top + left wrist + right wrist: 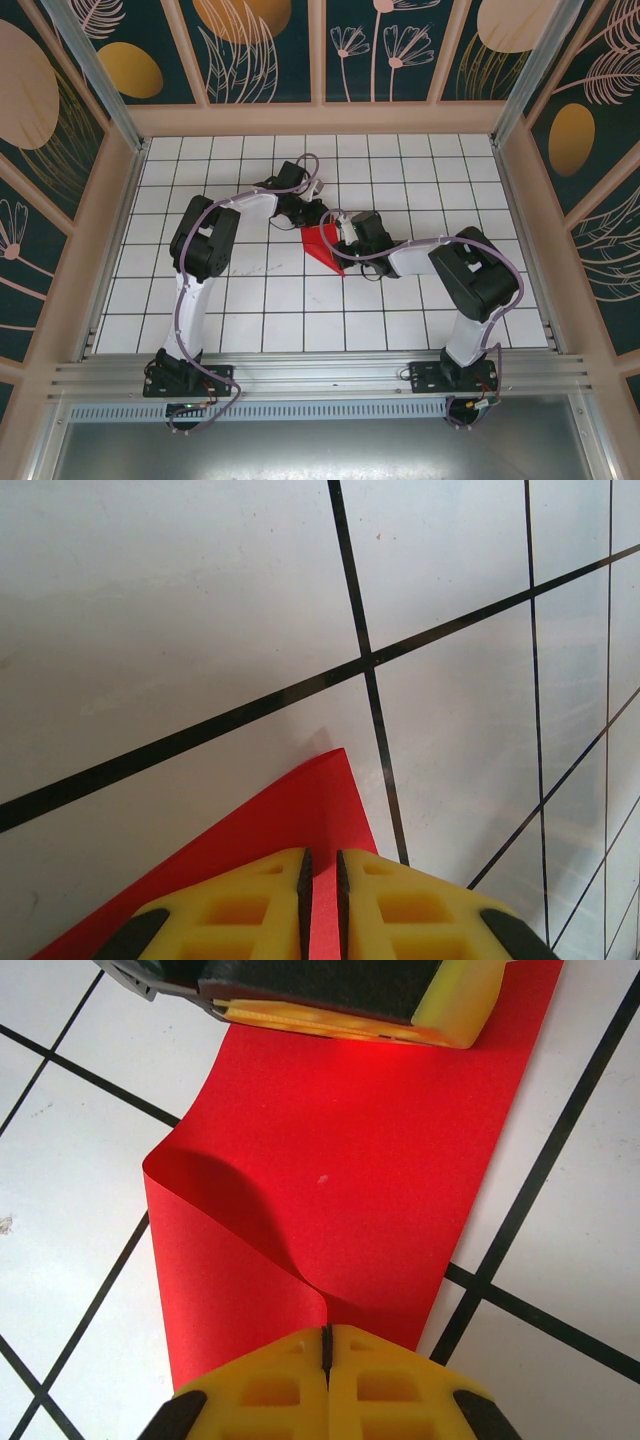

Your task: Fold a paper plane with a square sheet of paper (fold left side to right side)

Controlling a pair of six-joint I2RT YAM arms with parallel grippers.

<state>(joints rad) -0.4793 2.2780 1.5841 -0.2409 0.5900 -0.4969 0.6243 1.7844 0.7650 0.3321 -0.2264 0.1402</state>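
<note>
- Mid-table on white grid tabletop (400,160): square sheet of paper (322,246), red, part-folded, lying betw. both grippers
- L gripper (322,905): fingers almost pressed together, thin slit left; tips down on one end of sheet, a corner poking out past them; can't tell if paper is nipped
- R gripper (326,1355): fingers pressed together, pinching opposite edge, where a flap curls up off the tiles
</note>
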